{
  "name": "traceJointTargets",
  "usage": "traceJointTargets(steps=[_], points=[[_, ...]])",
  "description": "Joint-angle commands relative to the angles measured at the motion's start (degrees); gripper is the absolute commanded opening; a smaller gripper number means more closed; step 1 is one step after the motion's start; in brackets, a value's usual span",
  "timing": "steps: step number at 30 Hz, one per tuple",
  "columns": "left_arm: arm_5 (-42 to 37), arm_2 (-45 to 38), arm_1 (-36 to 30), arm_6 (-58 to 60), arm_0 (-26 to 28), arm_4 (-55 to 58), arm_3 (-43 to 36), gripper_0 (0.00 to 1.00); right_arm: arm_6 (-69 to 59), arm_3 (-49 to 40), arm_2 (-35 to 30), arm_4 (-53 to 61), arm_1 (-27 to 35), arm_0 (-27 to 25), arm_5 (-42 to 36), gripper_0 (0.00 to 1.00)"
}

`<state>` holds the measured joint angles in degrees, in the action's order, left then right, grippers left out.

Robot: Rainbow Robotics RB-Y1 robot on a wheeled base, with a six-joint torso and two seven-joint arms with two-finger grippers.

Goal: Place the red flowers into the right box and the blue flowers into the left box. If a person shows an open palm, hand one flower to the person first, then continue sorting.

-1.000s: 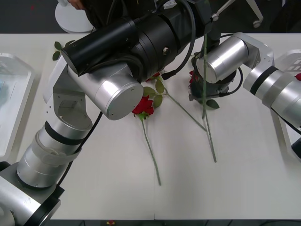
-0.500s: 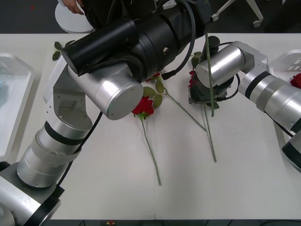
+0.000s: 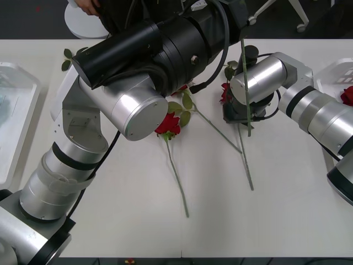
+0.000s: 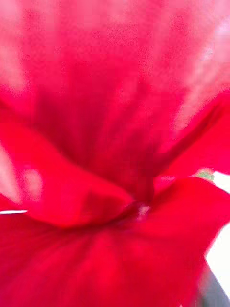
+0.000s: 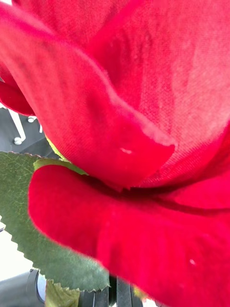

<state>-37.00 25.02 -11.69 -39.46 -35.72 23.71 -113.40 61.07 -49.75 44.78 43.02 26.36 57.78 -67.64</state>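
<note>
Left arm (image 3: 143,61) is raised across the table's far side, wrist at 12 o'clock. Its camera is packed with rose petals (image 5: 143,120) plus a serrated leaf (image 5: 28,216); a long stem (image 3: 245,83) hangs down from up there. It's clamped on that rose, fingers shut.

Right arm (image 3: 265,77) is down at the table centre-right, on a rose head (image 3: 225,93). Petals (image 4: 115,153) hide its fingers, so can't tell their state.

Another red rose (image 3: 168,125) lies at centre, stem toward 6 o'clock. Right box (image 3: 339,69) at 3 o'clock has a rose (image 3: 347,95); left box (image 3: 16,110) at 9.
</note>
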Motion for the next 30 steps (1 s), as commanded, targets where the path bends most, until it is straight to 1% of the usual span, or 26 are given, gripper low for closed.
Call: traceJointTargets(steps=[1,6,8,17,18,21,23,25,30], points=[[0.8,0.6,1.3,-1.2,-0.4,-0.5,-2.1,0.0,0.9,0.3,0.0,0.9,-1.1,0.0,0.6,0.0],[0.8,0.6,1.3,-1.2,-0.4,-0.5,-2.1,0.0,0.9,0.3,-0.2,3.6,0.0,0.1,0.8,0.0],[0.8,0.6,1.3,-1.2,-0.4,-0.5,-2.1,0.0,1.1,0.3,-1.4,6.1,1.1,0.7,0.3,0.0],[0.8,0.6,1.3,-1.2,-0.4,-0.5,-2.1,0.0,3.7,-0.7,-7.2,15.4,8.9,5.0,-4.3,0.0],[0.8,0.6,1.3,-1.2,-0.4,-0.5,-2.1,0.0,6.0,-0.7,-8.8,16.7,10.4,5.8,-5.1,0.0],[0.8,0.6,1.3,-1.2,-0.4,-0.5,-2.1,0.0,10.8,-0.7,-10.9,18.0,14.3,7.8,-7.9,0.0],[0.8,0.6,1.3,-1.2,-0.4,-0.5,-2.1,0.0,14.1,-0.7,-11.0,18.1,16.4,8.7,-9.3,0.0],[0.8,0.6,1.3,-1.2,-0.4,-0.5,-2.1,0.0,18.9,-0.7,-11.0,18.1,19.9,9.9,-11.6,0.0],[0.8,0.6,1.3,-1.2,-0.4,-0.5,-2.1,0.0,28.8,-0.7,-10.9,18.3,27.3,11.3,-14.5,0.0]])
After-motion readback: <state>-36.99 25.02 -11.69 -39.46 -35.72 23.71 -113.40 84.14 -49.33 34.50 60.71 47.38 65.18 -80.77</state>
